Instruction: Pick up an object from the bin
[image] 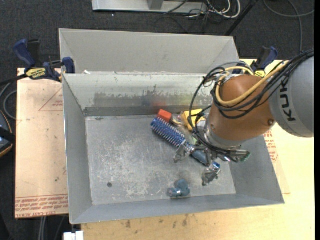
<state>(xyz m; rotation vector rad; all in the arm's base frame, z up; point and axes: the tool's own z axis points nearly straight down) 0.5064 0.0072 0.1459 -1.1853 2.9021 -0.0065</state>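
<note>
Camera view: metal jaws spread wide, just beside a long blue brush (167, 131) with ridged bristles.

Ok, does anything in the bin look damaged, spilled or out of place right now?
Nothing stands out. The blue brush lies slantwise by the open gripper, an orange piece and a yellow piece sit behind it at the back wall, and a small blue-grey thing lies alone near the front.

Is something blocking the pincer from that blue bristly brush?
Nothing visible does. The open pincer sits right at the blue brush's handle end. The orange thing and yellow thing lie behind the brush, not between.
</note>
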